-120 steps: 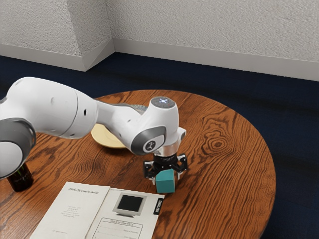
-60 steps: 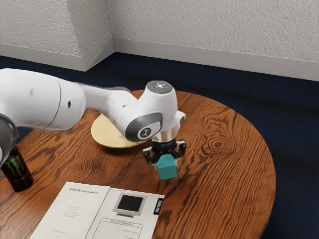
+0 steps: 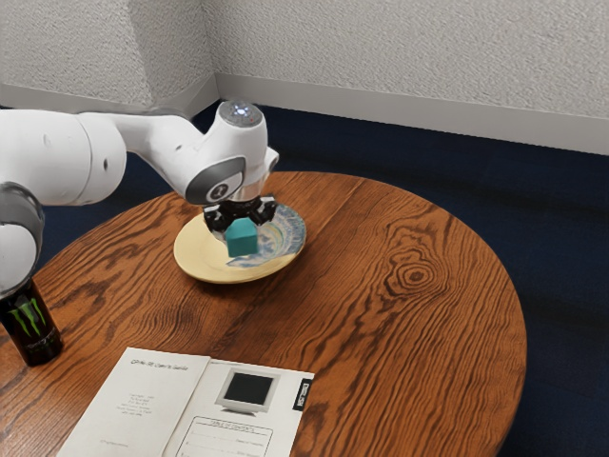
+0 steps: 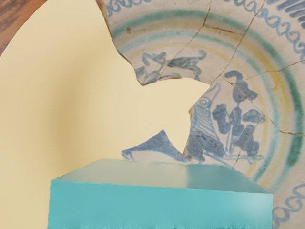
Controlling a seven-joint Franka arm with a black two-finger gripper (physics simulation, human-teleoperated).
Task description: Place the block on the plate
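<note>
Holding the teal block [image 3: 243, 242] in the black two-finger gripper [image 3: 242, 227], clamped on it from both sides, over the cream plate [image 3: 203, 262] with the cracked, painted pottery pattern. Judging by this, done with the grasp and most of the carry – left with lowering, letting go and backing away. Cannot make out the exact gap beneath the block; probably a little above the plate rather than resting on it. Appears well inside the rim, so calls for little sideways correction, mainly a gentle descent. Best kept level, to avoid landing on an edge and tipping upon release.

Around on the round wooden table [image 3: 400, 352]: near the exterior view's left edge, a black Monster can [image 3: 31, 326], upright and well apart from the plate; toward the front, an open printed manual [image 3: 138, 400], lying flat and also clear of the work. Nothing visible in the way of going straight down – only the raised rim to mind.
</note>
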